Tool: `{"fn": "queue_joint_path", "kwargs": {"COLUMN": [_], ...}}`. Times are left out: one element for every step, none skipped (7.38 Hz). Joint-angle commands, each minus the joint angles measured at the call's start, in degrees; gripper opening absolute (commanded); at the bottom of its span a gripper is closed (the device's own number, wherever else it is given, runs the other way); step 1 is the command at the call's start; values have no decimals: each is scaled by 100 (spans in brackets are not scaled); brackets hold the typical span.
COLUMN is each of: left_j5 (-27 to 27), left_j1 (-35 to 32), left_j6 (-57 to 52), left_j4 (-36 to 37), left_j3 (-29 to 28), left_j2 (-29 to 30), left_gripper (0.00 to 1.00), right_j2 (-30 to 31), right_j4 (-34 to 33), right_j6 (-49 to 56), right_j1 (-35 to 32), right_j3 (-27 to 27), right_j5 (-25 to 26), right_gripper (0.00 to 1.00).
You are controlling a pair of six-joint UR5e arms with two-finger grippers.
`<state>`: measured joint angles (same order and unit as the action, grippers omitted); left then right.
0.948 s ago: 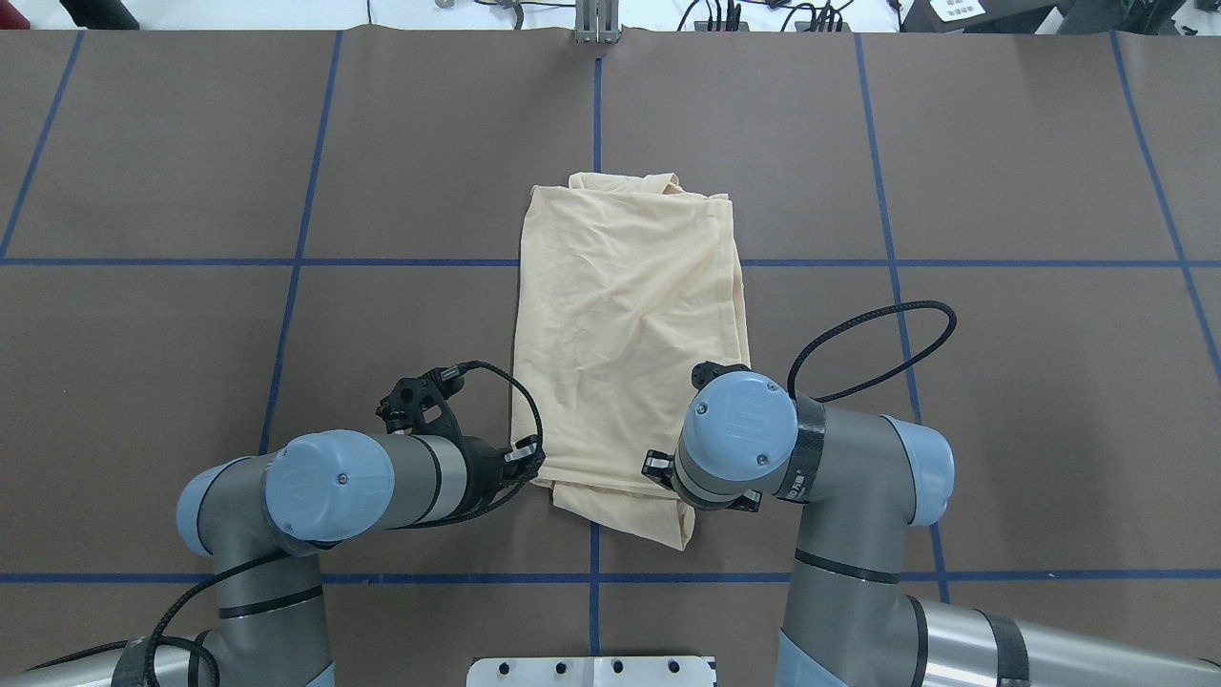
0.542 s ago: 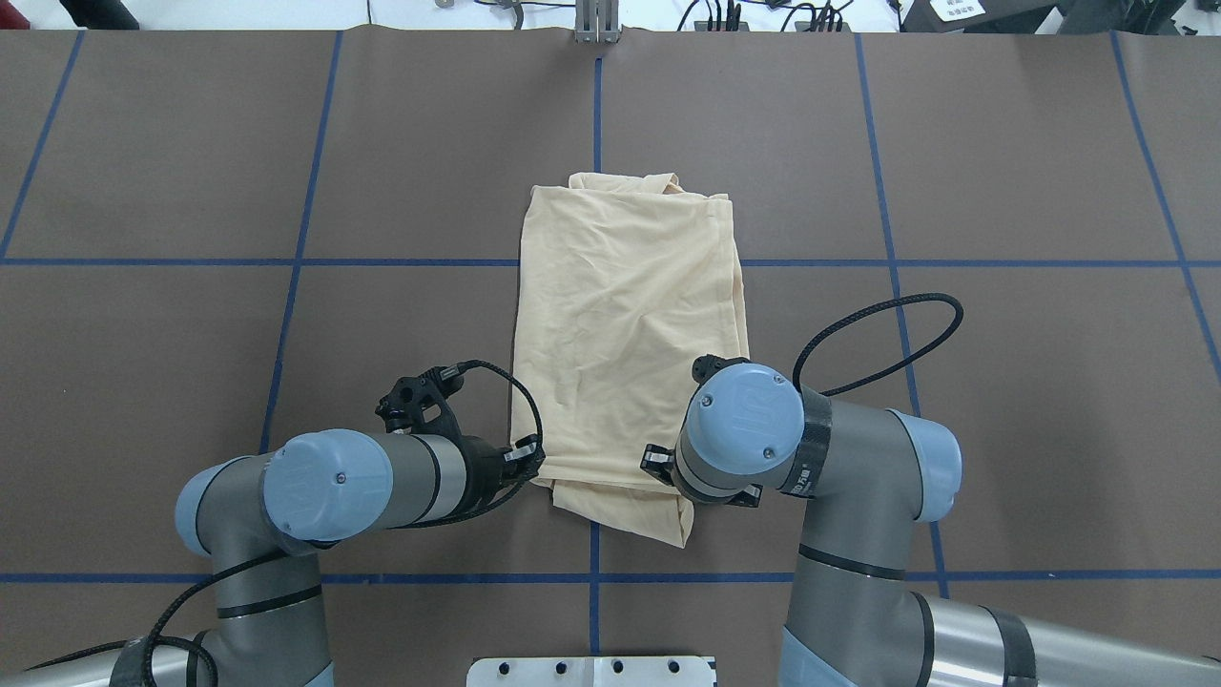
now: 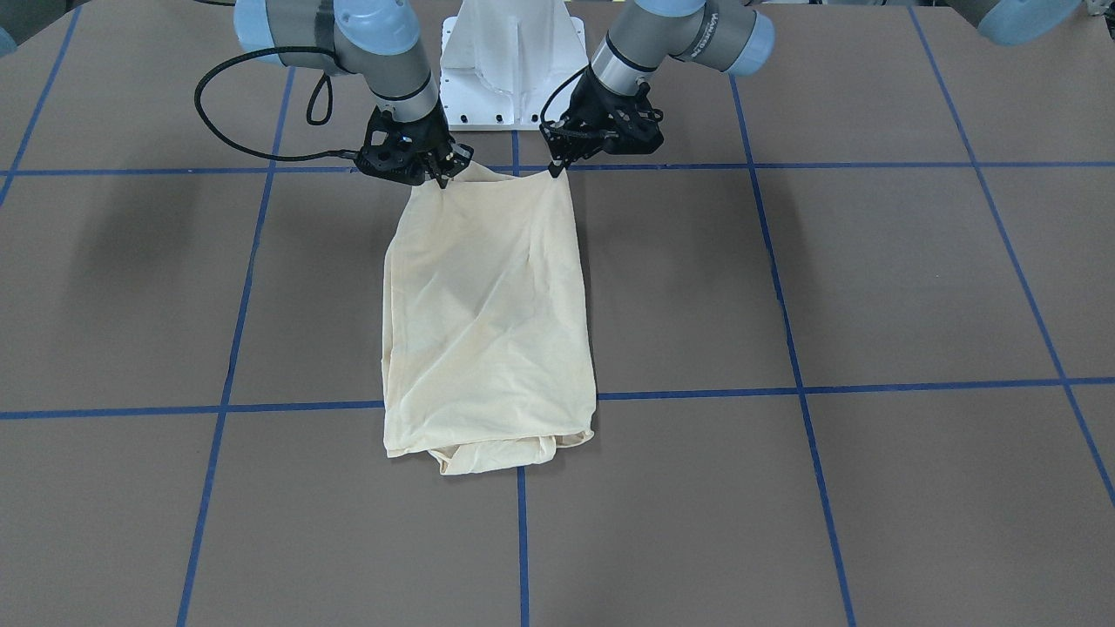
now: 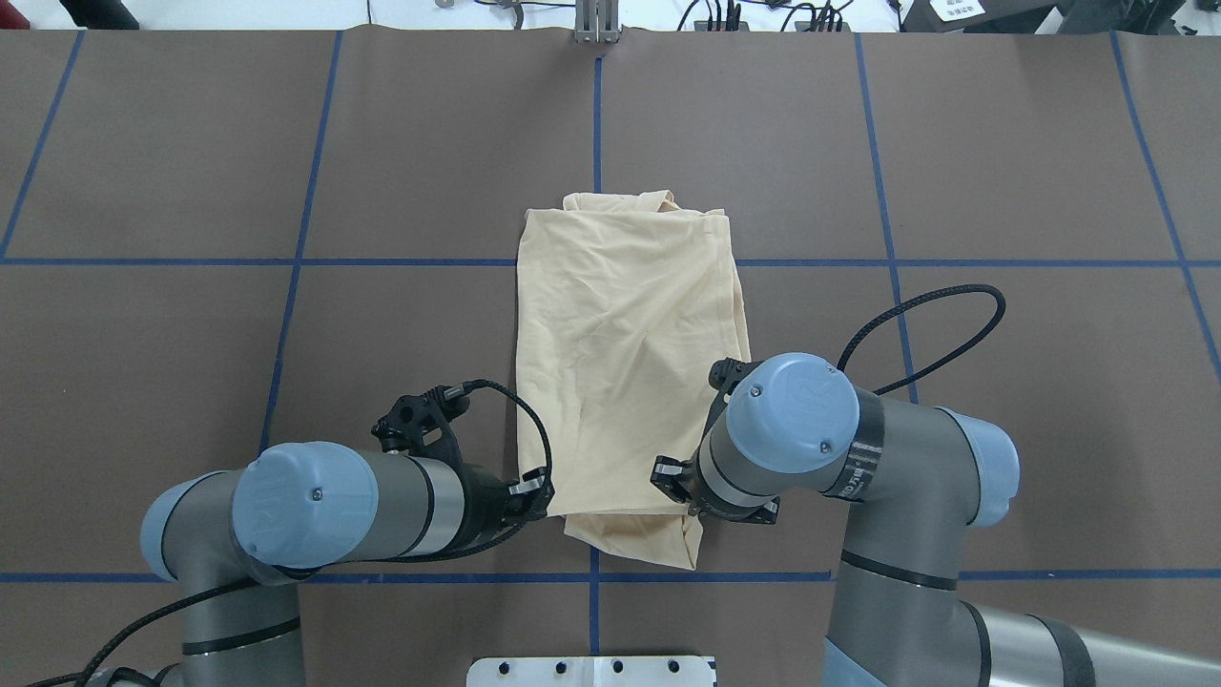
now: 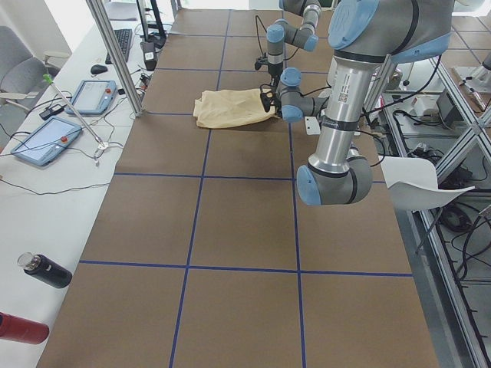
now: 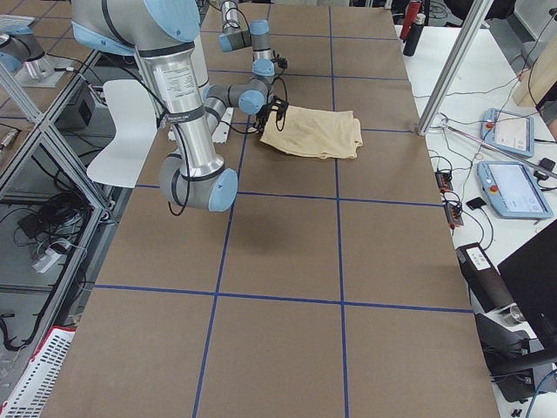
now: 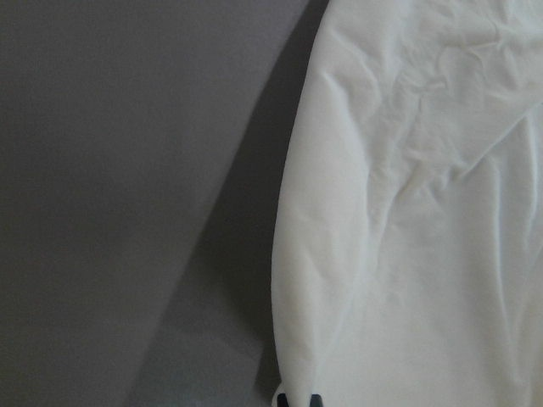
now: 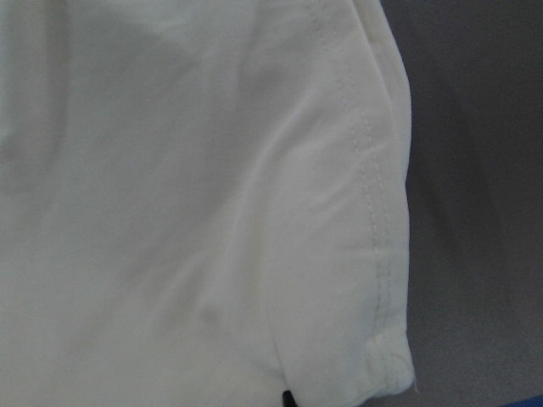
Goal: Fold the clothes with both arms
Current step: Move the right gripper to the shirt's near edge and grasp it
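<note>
Cloth up at both corners, and both arms are low over it. The pale cream-yellow T-shirt (image 4: 625,353) lies folded into a long, narrow rectangle in the middle of the brown surface (image 4: 1002,172), running lengthways away from the robot and crossing one of the blue tape lines (image 4: 296,261).

The left hand (image 3: 556,168) has its fingers pinched together on one corner of the shirt's near edge, the edge closest to the white pedestal base (image 3: 514,52). The right hand (image 3: 442,177) is clamped the same way on the other near corner. Between the two hands that edge is drawn fairly straight and sits a little off the surface. The rest of the shirt lies flat and creased.

From behind the robot, the left arm (image 4: 315,501) comes in low from the left with its wrist just beside the cloth. The right arm (image 4: 792,415) hangs over the shirt's right side and hides its own hand from that camera. A black cable (image 4: 940,324) loops out from the right wrist over the bare surface.

At the far end, the under layers poke out slightly past the top layer. The right wrist camera sees a stitched hem (image 8: 373,220) running down the shirt's edge. The left wrist camera sees wrinkled cloth and its shadow on the surface alongside.
</note>
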<state>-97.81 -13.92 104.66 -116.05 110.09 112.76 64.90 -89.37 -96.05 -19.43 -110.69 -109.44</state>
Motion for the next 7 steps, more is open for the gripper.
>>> {"fn": "queue_joint_path", "kwargs": {"left_j5": [-28,-36,-45,-185,-386,-719,-914], "left_j1": [450,521,513,435,95,-326,-766], "left_j6": [19,19,19,-24,-42,-103,-478], "left_j4": [432,556,566,574,653,801,820], "left_j3": [171,214,319,564,645,645,637], "left_j2": [0,0,-8,0,18,53,79], "left_gripper": [0,0,0,0,0,0,0], "right_j2": [286,365,305,270,139,94,-20], "right_j4": [-1,7,7,16,16,25,7], "right_j6": [7,7,7,33,207,479,777], "right_j1": [123,141,168,3,-356,-664,-1085], "right_j3": [-329,-435,-419,-375,-375,-340,-261], "right_j5": [-165,-270,-297,-263,-271,-236,-271], "right_gripper": [0,0,0,0,0,0,0]}}
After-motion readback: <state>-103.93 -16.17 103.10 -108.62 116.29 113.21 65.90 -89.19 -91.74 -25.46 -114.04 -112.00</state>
